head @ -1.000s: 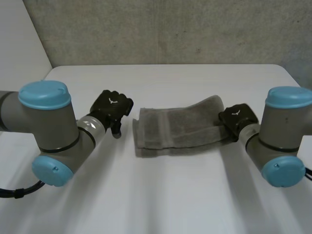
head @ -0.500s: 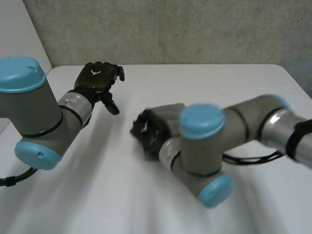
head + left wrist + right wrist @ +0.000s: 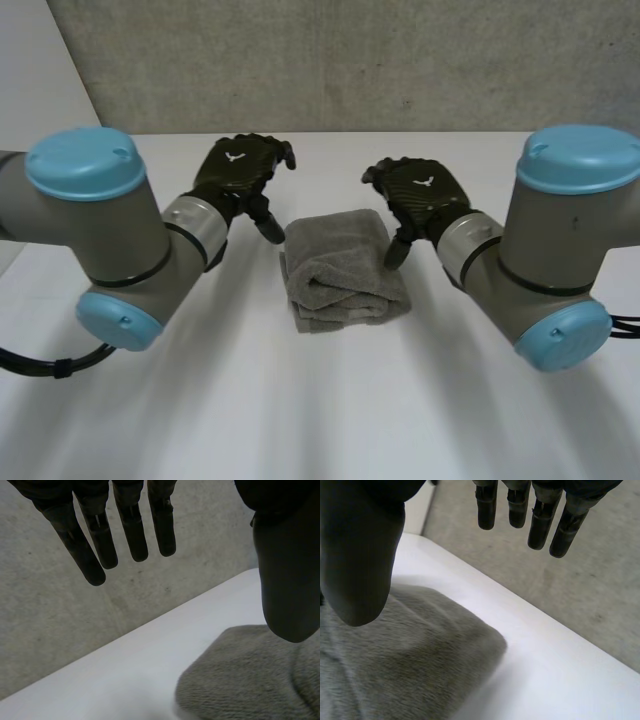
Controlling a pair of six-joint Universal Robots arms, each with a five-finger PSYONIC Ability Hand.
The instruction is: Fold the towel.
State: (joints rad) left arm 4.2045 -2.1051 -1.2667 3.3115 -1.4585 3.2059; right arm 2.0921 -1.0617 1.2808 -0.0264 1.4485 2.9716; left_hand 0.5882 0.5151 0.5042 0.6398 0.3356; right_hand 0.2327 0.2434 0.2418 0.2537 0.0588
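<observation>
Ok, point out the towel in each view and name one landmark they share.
Head view: folded towel on the white table, between the left hand and right hand.
Left wrist view: towel under that hand's thumb.
Right wrist view: towel under that hand's thumb.
Shared landmark: the table's far edge against the grey wall.
</observation>
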